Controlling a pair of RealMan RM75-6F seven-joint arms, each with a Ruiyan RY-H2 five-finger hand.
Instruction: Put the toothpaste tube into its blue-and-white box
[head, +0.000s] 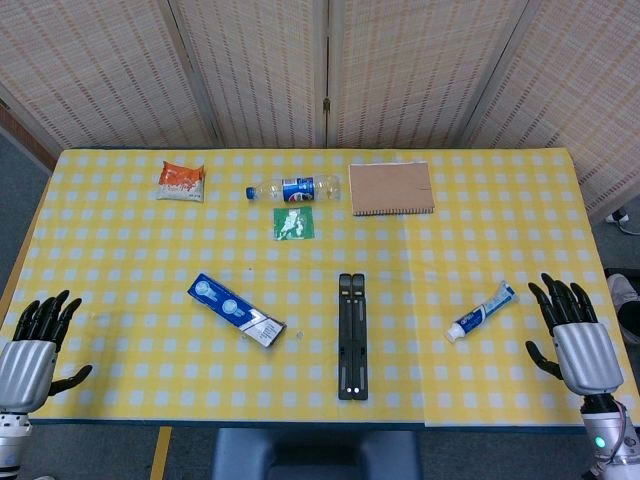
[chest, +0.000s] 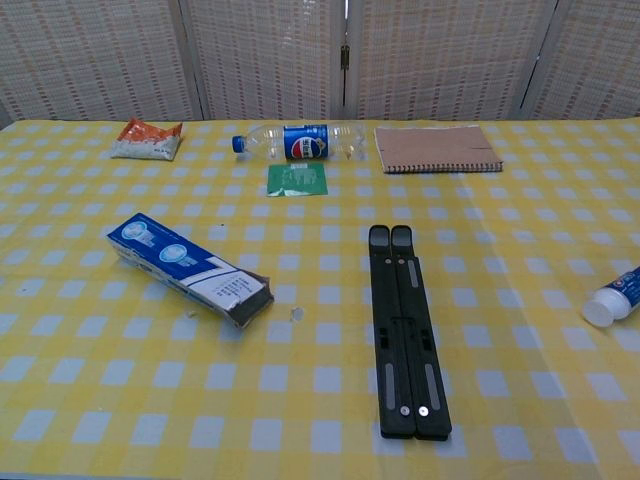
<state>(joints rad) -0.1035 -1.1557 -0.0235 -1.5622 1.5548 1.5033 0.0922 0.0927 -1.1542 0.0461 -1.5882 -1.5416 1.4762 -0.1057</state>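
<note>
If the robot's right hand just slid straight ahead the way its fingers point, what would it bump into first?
Probably nothing. The right hand points up the table, slightly leftward. The toothpaste tube lies off to its left, outside that line. Ahead, only bare yellow checked tablecloth shows, though depth is hard to judge.

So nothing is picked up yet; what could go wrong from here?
The toothpaste tube and the box lie far apart with the black folded stand flat between them, so a carry across could snag it. The box's open end looks crumpled, which may make insertion fiddly. Both the left hand and right hand are open at the table edges, so the thin tube may slip on pickup.
</note>
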